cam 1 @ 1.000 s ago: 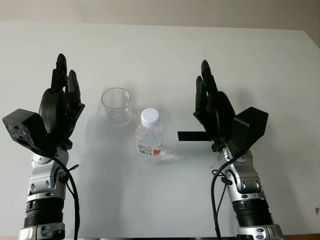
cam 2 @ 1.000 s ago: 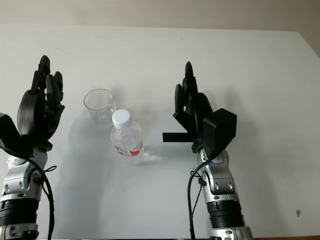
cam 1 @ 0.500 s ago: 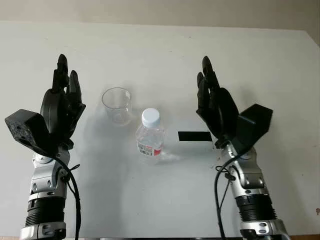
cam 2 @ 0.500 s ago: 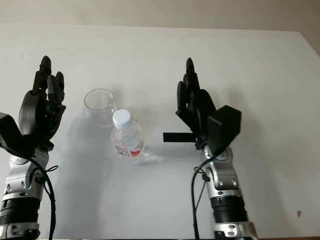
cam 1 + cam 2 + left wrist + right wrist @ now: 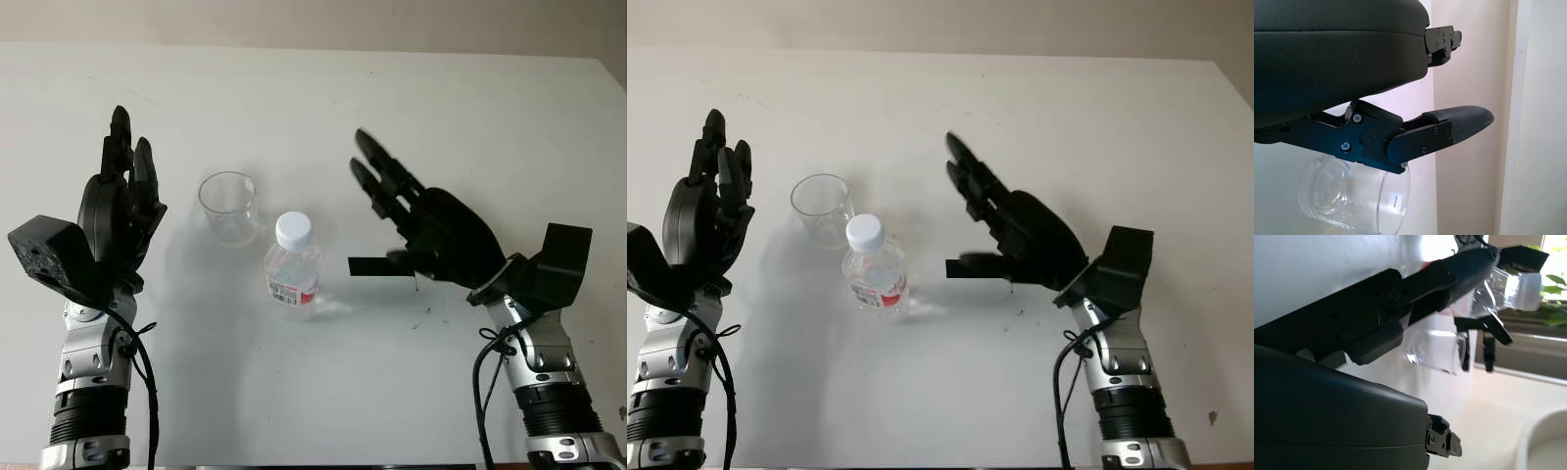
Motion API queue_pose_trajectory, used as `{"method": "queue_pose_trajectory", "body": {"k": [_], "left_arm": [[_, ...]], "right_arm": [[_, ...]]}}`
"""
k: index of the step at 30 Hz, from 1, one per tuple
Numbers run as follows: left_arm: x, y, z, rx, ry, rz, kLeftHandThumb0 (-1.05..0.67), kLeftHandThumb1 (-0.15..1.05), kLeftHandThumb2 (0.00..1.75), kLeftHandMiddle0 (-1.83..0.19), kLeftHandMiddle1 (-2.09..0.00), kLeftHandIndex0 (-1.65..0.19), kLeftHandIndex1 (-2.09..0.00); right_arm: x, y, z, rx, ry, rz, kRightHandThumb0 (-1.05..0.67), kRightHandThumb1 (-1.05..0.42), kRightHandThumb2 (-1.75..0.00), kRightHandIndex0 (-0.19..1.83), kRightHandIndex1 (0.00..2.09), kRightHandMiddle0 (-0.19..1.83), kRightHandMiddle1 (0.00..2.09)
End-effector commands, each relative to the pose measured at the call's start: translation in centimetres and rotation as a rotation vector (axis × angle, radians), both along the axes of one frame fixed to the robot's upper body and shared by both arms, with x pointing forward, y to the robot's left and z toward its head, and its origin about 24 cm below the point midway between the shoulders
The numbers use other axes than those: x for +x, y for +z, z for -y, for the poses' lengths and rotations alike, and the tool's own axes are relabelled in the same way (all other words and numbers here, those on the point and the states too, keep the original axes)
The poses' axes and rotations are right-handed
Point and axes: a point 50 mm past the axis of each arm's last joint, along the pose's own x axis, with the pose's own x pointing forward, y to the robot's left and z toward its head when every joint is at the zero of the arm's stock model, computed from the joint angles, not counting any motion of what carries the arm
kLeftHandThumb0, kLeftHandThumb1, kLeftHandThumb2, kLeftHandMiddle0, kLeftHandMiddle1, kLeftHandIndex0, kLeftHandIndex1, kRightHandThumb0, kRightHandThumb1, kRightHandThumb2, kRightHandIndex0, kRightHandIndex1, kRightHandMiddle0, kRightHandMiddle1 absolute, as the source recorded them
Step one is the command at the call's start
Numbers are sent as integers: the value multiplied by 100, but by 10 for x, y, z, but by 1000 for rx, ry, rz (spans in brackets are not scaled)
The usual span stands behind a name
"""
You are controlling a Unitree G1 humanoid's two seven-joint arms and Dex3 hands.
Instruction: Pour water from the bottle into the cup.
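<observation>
A small clear water bottle (image 5: 293, 264) with a white cap and red-and-white label stands upright mid-table. Just behind it to the left stands a clear plastic cup (image 5: 229, 207), upright; the left wrist view shows the cup (image 5: 1352, 200) close by. My right hand (image 5: 411, 211) is open, raised and tilted toward the bottle, a short way to its right and not touching it. The right wrist view shows the bottle (image 5: 1508, 286) past its fingers (image 5: 1449, 274). My left hand (image 5: 120, 201) is open and held upright, left of the cup, apart from it.
The white table (image 5: 323, 108) runs back to a pale wall. A short black strip (image 5: 370, 266) lies on the table between the bottle and my right hand. Bare surface lies in front of the bottle and behind the cup.
My right hand has tilted and swung leftward toward the bottle, its forearm shifting out to the right. The left hand, cup and bottle have stayed in place.
</observation>
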Motion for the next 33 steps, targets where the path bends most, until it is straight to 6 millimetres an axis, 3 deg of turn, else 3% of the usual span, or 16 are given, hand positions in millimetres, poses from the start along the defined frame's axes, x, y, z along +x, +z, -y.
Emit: {"method": "queue_pose_trajectory", "body": {"k": [1,8,18,19,20,22,26,29,33], "left_arm": [[-1,5,-2,18,6,12,-72,105,66,10,-5,14,-5],[-1,6,-1,17,5,9,-71,105,68,10,-5,14,-5],[1,6,-2,16,7,9,-72,105,68,10,-6,13,-6],[1,6,-2,13,6,8,-72,105,68,10,-6,13,-6],[1,6,-3,14,5,8,-72,105,67,10,-6,13,-6],[1,6,-3,16,2,9,-72,105,67,10,-5,13,-6],[1,6,-4,16,5,6,-72,105,67,10,-5,13,-6],[1,6,-4,15,3,9,-72,105,66,10,-5,13,-5],[1,6,-5,13,2,9,-72,105,66,10,-5,13,-5]], "right_arm": [[1,-4,-2,-24,26,-25,-97,-85,-3,-19,0,-19,0],[5,-11,-19,-60,91,-95,-86,-79,-3,-12,4,-19,0],[8,-18,-36,-49,150,-147,-85,-75,-4,7,15,1,12],[9,-18,-37,-47,155,-149,-84,-74,-5,8,17,0,19],[9,-18,-39,-47,159,-151,-84,-73,-5,9,24,-11,48],[10,-19,-41,-52,171,-149,-84,-73,-5,9,39,-17,79],[12,-21,-41,-53,186,-163,-82,-72,-5,-9,104,-19,123],[14,-23,-41,-56,192,-191,-81,-71,-5,-9,130,-19,144],[16,-23,-40,-77,204,-218,-80,-71,-5,-6,145,-18,152]]}}
